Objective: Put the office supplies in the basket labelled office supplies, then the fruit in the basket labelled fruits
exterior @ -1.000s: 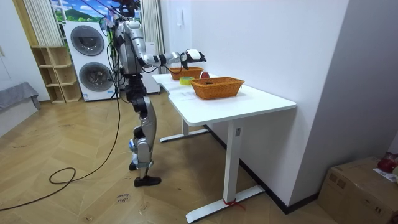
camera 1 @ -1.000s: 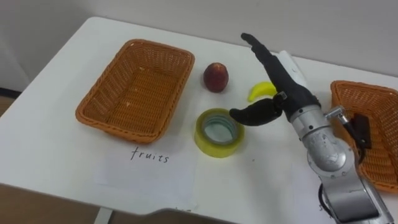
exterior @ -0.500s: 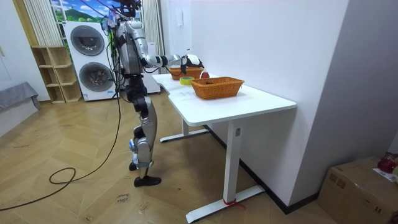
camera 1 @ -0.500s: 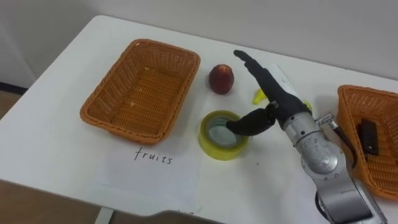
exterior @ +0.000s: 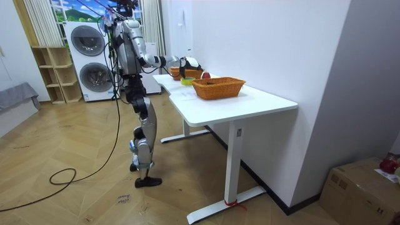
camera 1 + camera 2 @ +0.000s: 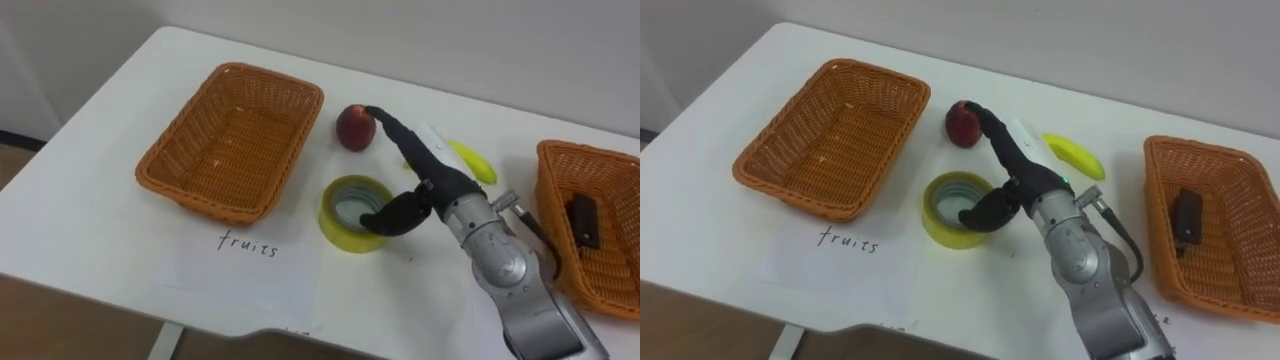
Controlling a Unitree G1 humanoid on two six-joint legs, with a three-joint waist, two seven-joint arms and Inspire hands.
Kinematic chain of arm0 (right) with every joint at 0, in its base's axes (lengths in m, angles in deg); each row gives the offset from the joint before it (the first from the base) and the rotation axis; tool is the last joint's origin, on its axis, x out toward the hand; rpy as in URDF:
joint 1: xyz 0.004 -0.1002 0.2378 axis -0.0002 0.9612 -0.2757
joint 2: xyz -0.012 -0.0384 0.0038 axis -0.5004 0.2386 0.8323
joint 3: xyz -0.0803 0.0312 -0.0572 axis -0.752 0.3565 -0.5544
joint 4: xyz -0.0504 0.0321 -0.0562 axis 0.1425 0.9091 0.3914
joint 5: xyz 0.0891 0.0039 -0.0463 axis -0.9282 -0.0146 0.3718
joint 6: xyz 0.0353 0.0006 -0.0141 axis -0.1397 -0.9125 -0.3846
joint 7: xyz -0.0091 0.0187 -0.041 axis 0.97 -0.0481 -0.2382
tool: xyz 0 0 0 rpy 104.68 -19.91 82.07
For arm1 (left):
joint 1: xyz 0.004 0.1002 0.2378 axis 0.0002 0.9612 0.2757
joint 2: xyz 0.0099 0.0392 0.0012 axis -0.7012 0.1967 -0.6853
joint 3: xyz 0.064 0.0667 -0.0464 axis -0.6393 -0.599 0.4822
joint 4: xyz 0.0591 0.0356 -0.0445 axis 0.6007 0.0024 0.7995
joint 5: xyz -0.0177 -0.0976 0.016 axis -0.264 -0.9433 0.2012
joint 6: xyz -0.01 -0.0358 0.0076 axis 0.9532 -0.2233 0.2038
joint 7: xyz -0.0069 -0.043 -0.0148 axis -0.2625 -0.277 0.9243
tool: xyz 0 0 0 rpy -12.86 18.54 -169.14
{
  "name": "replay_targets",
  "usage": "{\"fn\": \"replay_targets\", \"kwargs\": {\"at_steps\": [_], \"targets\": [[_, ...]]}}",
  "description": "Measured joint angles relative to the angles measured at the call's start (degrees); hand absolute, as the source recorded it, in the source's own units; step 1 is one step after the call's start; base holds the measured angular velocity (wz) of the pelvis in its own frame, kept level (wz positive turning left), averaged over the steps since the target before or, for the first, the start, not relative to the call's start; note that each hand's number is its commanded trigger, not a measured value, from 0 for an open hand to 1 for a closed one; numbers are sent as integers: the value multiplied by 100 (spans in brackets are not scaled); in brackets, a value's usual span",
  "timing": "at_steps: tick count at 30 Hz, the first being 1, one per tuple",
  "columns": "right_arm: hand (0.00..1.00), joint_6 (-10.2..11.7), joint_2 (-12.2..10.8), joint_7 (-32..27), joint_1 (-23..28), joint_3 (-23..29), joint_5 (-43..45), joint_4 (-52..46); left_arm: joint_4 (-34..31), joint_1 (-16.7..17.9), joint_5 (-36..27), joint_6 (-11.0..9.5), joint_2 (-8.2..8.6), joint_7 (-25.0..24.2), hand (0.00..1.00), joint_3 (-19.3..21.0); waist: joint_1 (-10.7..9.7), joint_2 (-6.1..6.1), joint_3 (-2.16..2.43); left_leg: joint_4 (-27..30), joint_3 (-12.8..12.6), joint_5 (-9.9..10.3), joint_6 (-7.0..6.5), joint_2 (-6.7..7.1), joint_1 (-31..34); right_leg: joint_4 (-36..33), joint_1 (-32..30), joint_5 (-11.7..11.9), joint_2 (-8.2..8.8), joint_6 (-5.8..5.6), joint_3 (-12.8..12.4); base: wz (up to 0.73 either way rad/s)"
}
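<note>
A yellow tape roll (image 6: 350,211) lies flat on the white table (image 6: 90,200), in front of a red peach (image 6: 353,127). A yellow banana (image 6: 470,160) lies to the right of the peach. My right hand (image 6: 424,168) hovers low over the tape's right side. Its straight fingers point at the peach and the fingertips almost reach it. The thumb (image 6: 388,214) bends down at the tape's right rim. The hand is open and holds nothing. The wicker fruit basket (image 6: 235,135) on the left is empty. The wicker basket on the right (image 6: 590,250) holds a dark object (image 6: 582,220).
A paper sheet with handwritten lettering (image 6: 248,245) lies in front of the left basket. In the room view the robot (image 5: 128,50) stands at the table's long side, right arm over the top. Washing machines (image 5: 94,59) stand behind it.
My right hand has come down and to the left, from above the banana to the tape roll's right rim. The banana now lies partly uncovered. The view has shifted slightly.
</note>
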State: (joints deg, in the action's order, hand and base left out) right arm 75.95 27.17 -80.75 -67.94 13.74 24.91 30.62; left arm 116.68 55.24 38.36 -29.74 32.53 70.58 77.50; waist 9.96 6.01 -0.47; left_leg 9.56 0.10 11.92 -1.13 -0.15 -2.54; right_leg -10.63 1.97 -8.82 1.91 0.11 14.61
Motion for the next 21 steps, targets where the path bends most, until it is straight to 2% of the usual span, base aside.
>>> {"fn": "replay_targets", "kwargs": {"at_steps": [4, 7, 12, 16, 21], "targets": [[0, -78, -97, 0, 0, 0, 291, 0, -153, 15, -2, 6, 1, 1, 0, -21, -2, 10, -27, -11, 1, 0, -1, 0, 2, 2, -5, 0, -2, 0, -9, 0], [0, -78, -179, 1, 0, -2, 564, -1, -224, 32, -2, 5, 2, -2, 0, -29, -2, 10, -27, -6, 5, -1, -1, -2, 2, 7, -18, 0, -4, -1, -12, 0], [0, -79, -202, 51, 0, -4, 876, 0, -320, 72, -2, 5, 15, -32, 0, -29, -5, 24, -15, -1, 6, -2, -3, 0, 9, 9, -26, 0, -1, -1, -16, 0], [0, -91, -204, 133, 0, -6, 873, 0, -361, 99, -2, 5, 20, -34, 0, -28, 1, -4, -33, 2, 5, -3, -4, -1, 5, 13, -26, 0, 1, -1, -16, 0], [0, -114, -206, 242, 0, -3, 909, 0, -366, 101, -2, 5, 36, -36, 0, -28, -8, -23, -29, 3, 6, -3, -4, -1, 9, 11, -24, 0, 1, -1, -13, 0]]}}
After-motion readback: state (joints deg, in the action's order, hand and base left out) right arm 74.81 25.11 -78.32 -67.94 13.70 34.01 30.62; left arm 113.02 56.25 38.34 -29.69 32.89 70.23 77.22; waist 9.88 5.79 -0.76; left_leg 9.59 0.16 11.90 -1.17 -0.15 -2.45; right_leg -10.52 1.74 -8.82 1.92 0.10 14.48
